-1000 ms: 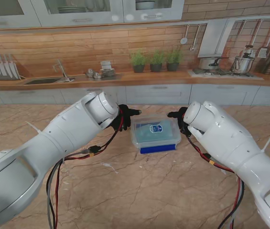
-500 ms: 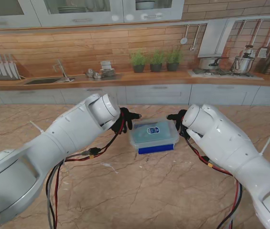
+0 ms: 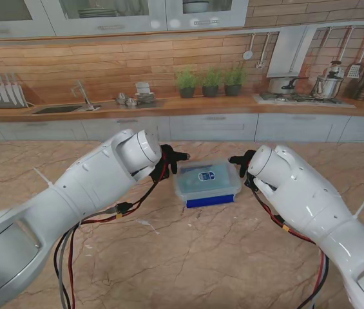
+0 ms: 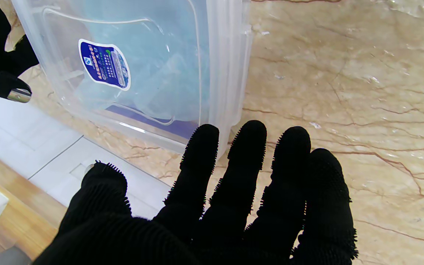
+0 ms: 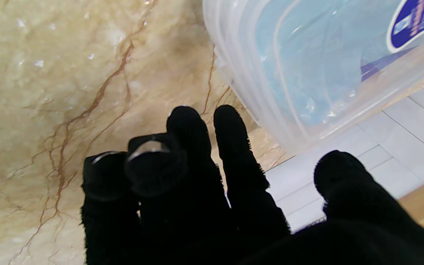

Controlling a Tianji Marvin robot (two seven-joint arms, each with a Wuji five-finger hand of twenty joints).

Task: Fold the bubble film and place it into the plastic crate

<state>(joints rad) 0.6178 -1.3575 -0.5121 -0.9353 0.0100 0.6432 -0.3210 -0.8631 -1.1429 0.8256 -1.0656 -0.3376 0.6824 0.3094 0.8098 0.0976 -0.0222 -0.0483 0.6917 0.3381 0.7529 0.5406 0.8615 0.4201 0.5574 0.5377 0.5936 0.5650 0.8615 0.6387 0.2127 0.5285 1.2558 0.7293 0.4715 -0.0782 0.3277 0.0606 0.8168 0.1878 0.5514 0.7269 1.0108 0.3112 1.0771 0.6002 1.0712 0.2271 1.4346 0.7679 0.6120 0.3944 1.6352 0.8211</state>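
Note:
The clear plastic crate point(image 3: 207, 182) stands on the marble table between my two hands, its lid on and a blue label on top. Pale blue bubble film point(image 4: 168, 62) shows through the lid, lying inside the crate point(image 4: 226, 73). My left hand point(image 3: 172, 159) hovers just left of the crate, open, its fingers point(image 4: 248, 176) spread near the crate's side and holding nothing. My right hand point(image 3: 240, 161) is close to the crate's right side, open and holding nothing; two of its fingers point(image 5: 182, 147) are curled a little. The same film point(image 5: 307, 55) is visible through the crate wall point(image 5: 241, 73).
The marble table point(image 3: 188, 257) stretches nearer to me in front of the crate. Its far edge point(image 3: 207, 143) runs just beyond the hands, with white cabinets and a kitchen counter behind. Red and black cables point(image 3: 130, 205) hang under both forearms.
The crate has shifted slightly to the left. My left hand moved a little beside it, and my right hand followed in, then eased back a touch.

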